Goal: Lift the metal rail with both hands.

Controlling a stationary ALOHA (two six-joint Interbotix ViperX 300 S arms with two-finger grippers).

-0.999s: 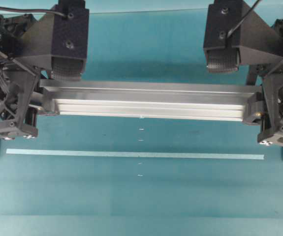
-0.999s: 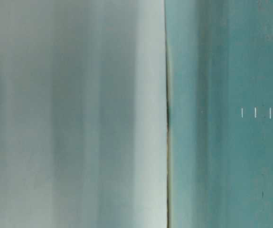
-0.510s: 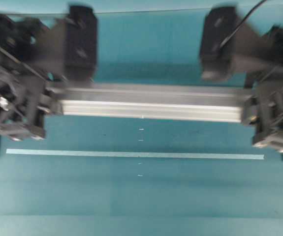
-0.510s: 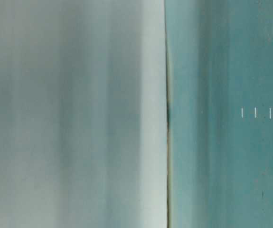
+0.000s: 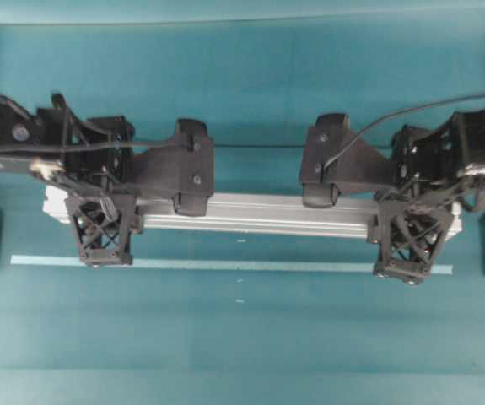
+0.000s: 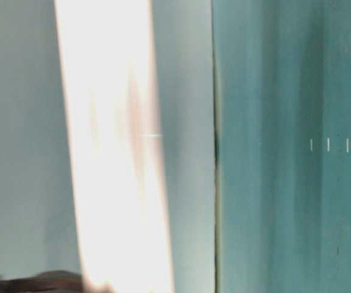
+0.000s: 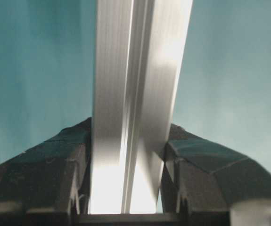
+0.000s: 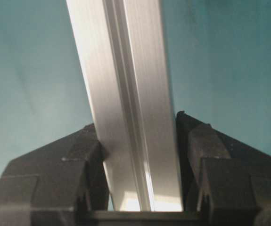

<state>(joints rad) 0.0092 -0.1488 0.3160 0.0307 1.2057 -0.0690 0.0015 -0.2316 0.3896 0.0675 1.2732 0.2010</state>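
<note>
Black pincers (image 5: 103, 221) (image 5: 411, 229) clamping metal rail (image 5: 259, 213)

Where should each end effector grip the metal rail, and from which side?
Near its two ends, coming from above, fingers across its narrow width. The metal rail is long and straight, so spread grips balance it, as the left end effector and right end effector show.

My two matte black arms, open lattice-braced left claw (image 5: 103, 240) and right claw (image 5: 406, 251), thin black cables behind each, small screws.
</note>
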